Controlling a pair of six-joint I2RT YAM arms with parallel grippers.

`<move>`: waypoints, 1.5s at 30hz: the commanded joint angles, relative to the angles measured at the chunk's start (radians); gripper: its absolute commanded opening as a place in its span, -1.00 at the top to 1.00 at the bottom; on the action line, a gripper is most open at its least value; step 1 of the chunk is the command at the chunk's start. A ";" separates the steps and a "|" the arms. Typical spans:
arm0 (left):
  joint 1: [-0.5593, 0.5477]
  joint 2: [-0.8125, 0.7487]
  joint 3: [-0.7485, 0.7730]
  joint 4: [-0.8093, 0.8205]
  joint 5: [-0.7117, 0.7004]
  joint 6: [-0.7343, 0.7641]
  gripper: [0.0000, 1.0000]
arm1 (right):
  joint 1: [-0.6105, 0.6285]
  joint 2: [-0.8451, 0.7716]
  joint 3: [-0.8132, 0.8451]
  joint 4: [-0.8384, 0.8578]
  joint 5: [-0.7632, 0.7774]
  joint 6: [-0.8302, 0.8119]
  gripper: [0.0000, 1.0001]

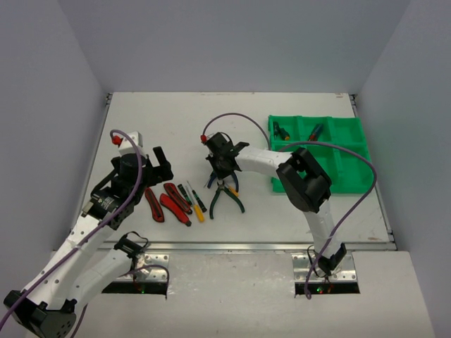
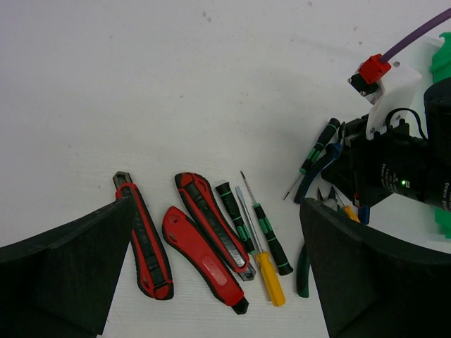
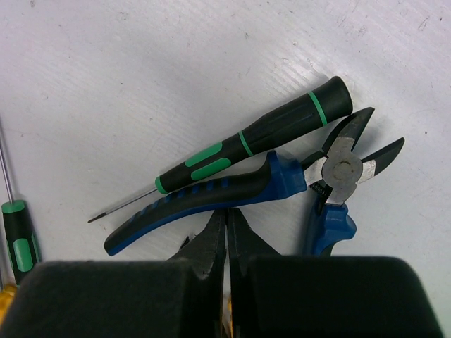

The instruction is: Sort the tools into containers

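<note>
Open the right gripper [image 3: 227,225], shut tight on seemingly nothing; centre it over the blue-handled cutters [image 3: 275,184] lying just beyond its tips, then close across one handle. Leave the wide-open left gripper [image 2: 217,232] alone.

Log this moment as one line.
left pincer: open, aimed at red cutters | right pincer: shut by blue pliers, hold unclear | green tray: several tools inside

Left tool [image 2: 217,271] wide apart, right tool [image 3: 227,239] closed.
</note>
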 commanded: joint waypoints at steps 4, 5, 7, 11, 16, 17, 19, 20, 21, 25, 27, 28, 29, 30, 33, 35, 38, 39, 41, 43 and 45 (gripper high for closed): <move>0.016 -0.015 0.004 0.055 0.016 0.015 -1.00 | 0.013 -0.029 -0.015 -0.093 0.029 -0.027 1.00; 0.016 -0.016 0.004 0.055 0.018 0.015 -1.00 | 0.014 -0.036 -0.018 -0.095 0.031 -0.028 1.00; 0.016 -0.018 0.004 0.055 0.018 0.015 -1.00 | 0.014 -0.057 -0.031 -0.104 0.029 -0.032 1.00; 0.016 -0.020 0.004 0.054 0.018 0.015 -1.00 | 0.014 -0.117 -0.093 -0.099 0.021 -0.024 1.00; 0.018 -0.020 0.003 0.054 0.022 0.017 -1.00 | 0.014 -0.192 -0.175 -0.089 0.018 -0.011 0.99; 0.018 -0.020 0.003 0.055 0.023 0.017 -1.00 | 0.014 -0.195 -0.184 -0.083 0.014 -0.010 0.94; 0.018 -0.020 0.003 0.056 0.024 0.018 -1.00 | 0.014 -0.191 -0.186 -0.088 0.007 -0.009 0.86; 0.018 -0.020 0.003 0.057 0.023 0.018 -1.00 | 0.014 -0.185 -0.180 -0.099 0.005 -0.008 0.82; 0.018 -0.020 0.003 0.055 0.023 0.018 -1.00 | 0.014 -0.180 -0.180 -0.107 0.002 -0.005 0.77; 0.018 -0.028 0.001 0.055 0.020 0.017 -1.00 | 0.013 -0.194 -0.223 -0.094 -0.004 0.009 0.58; 0.018 -0.029 0.003 0.054 0.020 0.017 -1.00 | 0.013 -0.209 -0.245 -0.090 -0.003 0.018 0.56; 0.018 -0.029 0.003 0.055 0.021 0.017 -1.00 | 0.014 -0.219 -0.266 -0.089 -0.003 0.024 0.56; 0.018 -0.029 0.003 0.055 0.021 0.017 -1.00 | 0.014 -0.220 -0.267 -0.084 -0.003 0.027 0.56; 0.018 -0.026 0.003 0.055 0.023 0.018 -1.00 | 0.014 -0.237 -0.291 -0.078 -0.001 0.032 0.56; 0.018 -0.024 0.004 0.056 0.027 0.018 -1.00 | 0.013 -0.287 -0.332 -0.068 0.006 0.042 0.57; 0.019 -0.025 0.004 0.057 0.027 0.019 -1.00 | 0.014 -0.310 -0.360 -0.064 0.012 0.048 0.59; 0.019 -0.027 0.003 0.057 0.028 0.020 -1.00 | 0.014 -0.327 -0.386 -0.065 0.015 0.055 0.59; 0.019 -0.027 0.003 0.057 0.029 0.020 -1.00 | 0.014 -0.332 -0.394 -0.066 0.014 0.058 0.59; 0.019 -0.028 0.003 0.057 0.029 0.020 -1.00 | 0.014 -0.333 -0.412 -0.063 0.009 0.065 0.59; 0.019 -0.030 0.002 0.057 0.030 0.020 -1.00 | 0.014 -0.335 -0.427 -0.065 0.003 0.070 0.58; 0.019 -0.031 0.002 0.057 0.032 0.020 -1.00 | 0.014 -0.351 -0.450 -0.061 0.006 0.083 0.57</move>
